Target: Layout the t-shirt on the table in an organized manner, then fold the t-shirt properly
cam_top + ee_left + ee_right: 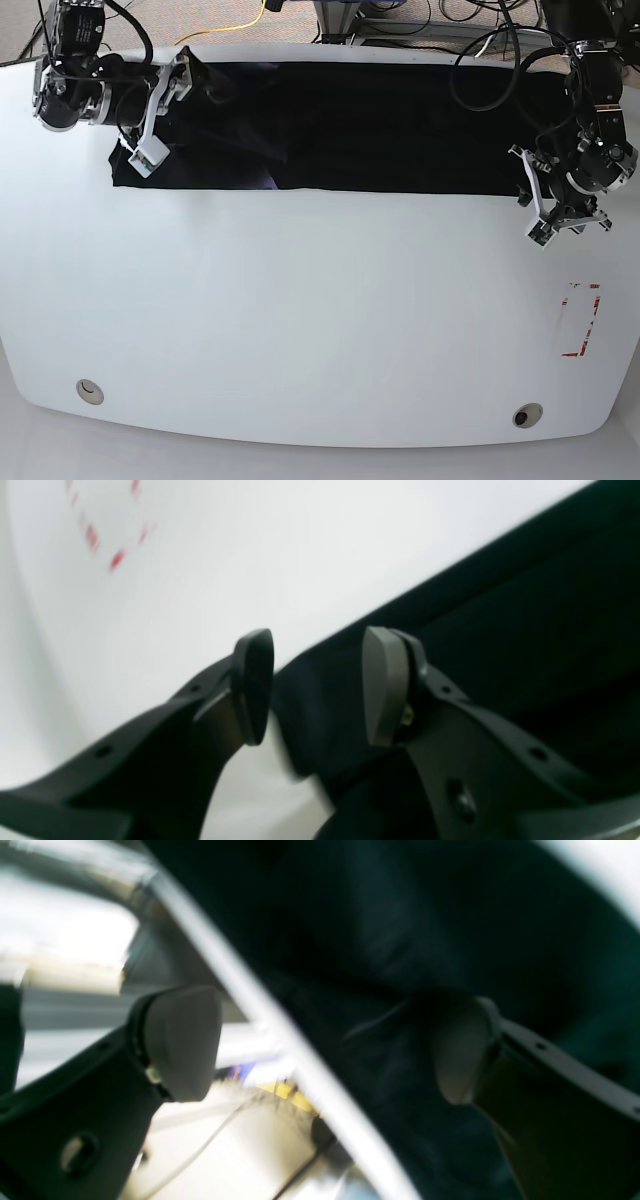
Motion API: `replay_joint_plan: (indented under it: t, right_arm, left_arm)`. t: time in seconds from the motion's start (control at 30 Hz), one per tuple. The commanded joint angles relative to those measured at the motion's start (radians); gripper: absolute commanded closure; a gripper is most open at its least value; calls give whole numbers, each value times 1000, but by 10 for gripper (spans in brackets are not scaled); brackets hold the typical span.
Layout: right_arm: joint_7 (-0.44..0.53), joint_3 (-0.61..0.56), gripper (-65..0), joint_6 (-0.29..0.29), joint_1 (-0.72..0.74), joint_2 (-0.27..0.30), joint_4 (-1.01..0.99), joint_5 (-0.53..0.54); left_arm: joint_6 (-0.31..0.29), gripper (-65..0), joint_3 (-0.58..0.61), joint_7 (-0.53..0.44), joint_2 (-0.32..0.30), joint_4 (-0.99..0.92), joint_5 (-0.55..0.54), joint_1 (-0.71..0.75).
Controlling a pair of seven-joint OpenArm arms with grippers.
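- The black t-shirt (330, 125) lies as a long, narrow band along the far edge of the white worktop (300, 320), running nearly from one arm to the other; no print shows, so it looks folded over itself or face down.
- The right hand (160, 115) sits at the band's end on the base view's left. In its wrist view the fingers (182, 1040) stand spread wide with dark cloth between and behind them, but neither pad presses it. I judge the hand has nothing in its grip.
- The left hand (560, 205) is at the opposite end, just off the shirt's near corner. Its wrist view shows the pads (382, 685) partly apart, with a fold of black fabric (320, 715) in the gap. The picture is blurred, so I cannot tell whether that cloth is pinched or merely lies beneath.
- Having one hand at each end suits stretching the band flat or lifting an edge for a fold.
- The hem nearest the camera is straight, though small wrinkles sit near the right hand's end.
- Red tape marks (582, 320) lie on the bare worktop nearer the camera than the left hand, well apart from the shirt.
- The folding seems partly done; the band would still need shortening.
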Motion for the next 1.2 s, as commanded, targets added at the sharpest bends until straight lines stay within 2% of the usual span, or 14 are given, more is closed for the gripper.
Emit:
replay_joint_plan:
  t: [0.0, 0.03, 0.13, 0.23, 0.3, 0.33, 0.47, 0.63, 0.8, 0.93, 1.07, 1.17]
  right_arm:
    - [17, 8, -534, 2, 12, -18, 1, -15]
    - [17, 8, -501, 2, 17, -25, 1, -32]
    - [17, 8, -344, 2, 20, -59, 1, -110]
    - [17, 5, -141, 2, 5, -104, 1, -224]
    - [22, 2, -41, 2, -1, -125, 1, -290]
    - [27, 0, -16, 2, -4, -136, 1, -325]
    - [55, 0, -10, 2, -8, -154, -10, -416]
    - [102, 0, -38, 2, -1, -151, -65, -497]
    - [240, -21, -49, 2, 12, -117, -174, -571]
    - [369, -89, -49, 2, 57, -67, -317, -646]
    - [489, -129, -49, 2, 89, -38, -450, -673]
    - [536, -141, -49, 2, 120, -18, -533, -684]
  left_arm:
    - [2, -268, -6, -10, 1, 45, -17, 31]
    - [2, -268, -6, -10, 5, 53, -21, 44]
    - [2, -268, -5, -10, 22, 84, -40, 91]
    - [2, -268, -3, -10, 50, 90, -50, 143]
    - [2, -268, -5, -10, 63, 88, -44, 166]
    - [2, -268, -6, -10, 71, 85, -41, 176]
    - [2, -268, -8, -10, 80, 74, -41, 222]
    - [2, -268, -3, -12, 80, 67, -41, 240]
    - [2, -268, 0, -13, 82, 36, -41, 228]
    - [2, -268, 35, -13, 82, -35, -41, 145]
    - [2, -268, 74, -13, 77, -133, -41, 68]
    - [2, -268, 95, -13, 77, -210, -41, 10]
